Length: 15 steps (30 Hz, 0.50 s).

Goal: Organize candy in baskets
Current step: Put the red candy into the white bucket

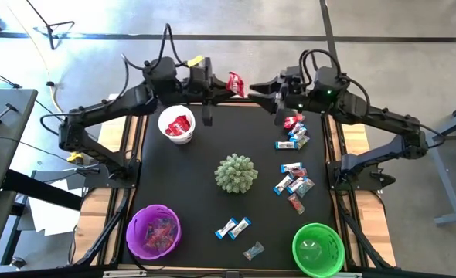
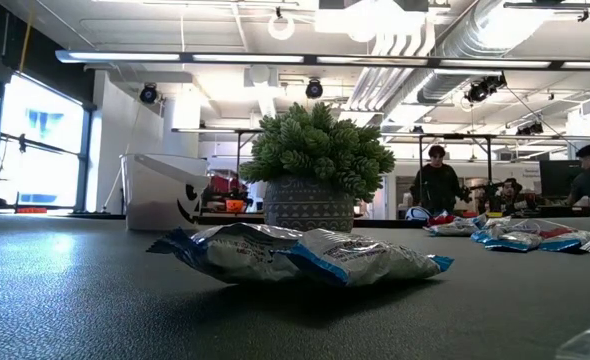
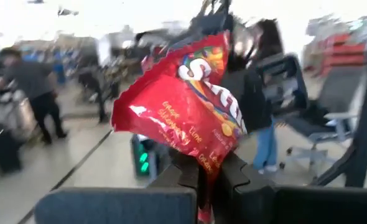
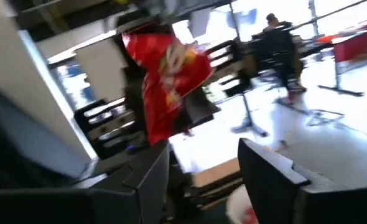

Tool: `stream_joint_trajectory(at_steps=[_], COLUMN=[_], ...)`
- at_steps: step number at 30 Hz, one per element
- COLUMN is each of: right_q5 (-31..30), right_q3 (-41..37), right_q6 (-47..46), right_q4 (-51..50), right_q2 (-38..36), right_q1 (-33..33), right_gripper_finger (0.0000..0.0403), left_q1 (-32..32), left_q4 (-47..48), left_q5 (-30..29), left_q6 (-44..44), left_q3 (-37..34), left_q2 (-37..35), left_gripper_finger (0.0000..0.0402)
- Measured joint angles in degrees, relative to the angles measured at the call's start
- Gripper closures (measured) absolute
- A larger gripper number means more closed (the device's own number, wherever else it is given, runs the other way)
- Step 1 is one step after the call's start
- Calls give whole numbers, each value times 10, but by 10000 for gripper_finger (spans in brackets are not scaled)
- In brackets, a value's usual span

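High view lays out my whole black table (image 1: 212,131): the white basket (image 1: 176,124) near the far left corner with red candy inside, the purple basket (image 1: 154,231) at the near left corner holding pinkish sweets, and the green basket (image 1: 318,249) at the near right corner. A spiky green ball (image 1: 236,173) sits mid-table. Blue-and-silver candies (image 1: 293,181) are strewn along the right edge, a pair (image 1: 233,227) lies near the near edge, and a clear one (image 1: 253,251) just beside them.

Both my arms meet above the far edge. My left gripper (image 1: 220,86) is pressed together on a red candy bag (image 1: 236,83), pinching its lower end. My right gripper (image 1: 263,87) stands just beside the bag with its fingers spread, apart from it.

Low view shows neither arm; it gives a blue-and-silver packet (image 2: 300,255) close up, the spiky ball (image 2: 315,165) behind it, and an open hall with ceiling ducts and people standing at desks.

Left wrist view alone shows the bag's lettering (image 3: 190,106) and how the fingers (image 3: 233,177) clamp it. Right wrist view shows the same bag (image 4: 165,78) hanging beyond my parted fingers (image 4: 267,168).
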State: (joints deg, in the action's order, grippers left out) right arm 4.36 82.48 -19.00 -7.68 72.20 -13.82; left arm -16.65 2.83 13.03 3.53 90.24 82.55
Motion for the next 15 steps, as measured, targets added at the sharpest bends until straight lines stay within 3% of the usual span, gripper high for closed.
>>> stream_joint_trajectory(at_steps=[3, 10, 15], right_q5=[-22, -82, -121], right_q3=[0, 0, 0], right_q6=[0, -6, -13], right_q4=[-34, -132, -178], right_q2=[-9, -19, -19], right_q1=[-9, -13, -13], right_gripper_finger=[214, 220, 225], left_q1=[-15, -48, -64], left_q4=[94, 419, 646], left_q5=[-45, -225, -242], left_q6=[1, -27, -115], left_q3=[0, 0, 0], left_q2=[-29, -97, -117], left_gripper_finger=[400, 401, 400])
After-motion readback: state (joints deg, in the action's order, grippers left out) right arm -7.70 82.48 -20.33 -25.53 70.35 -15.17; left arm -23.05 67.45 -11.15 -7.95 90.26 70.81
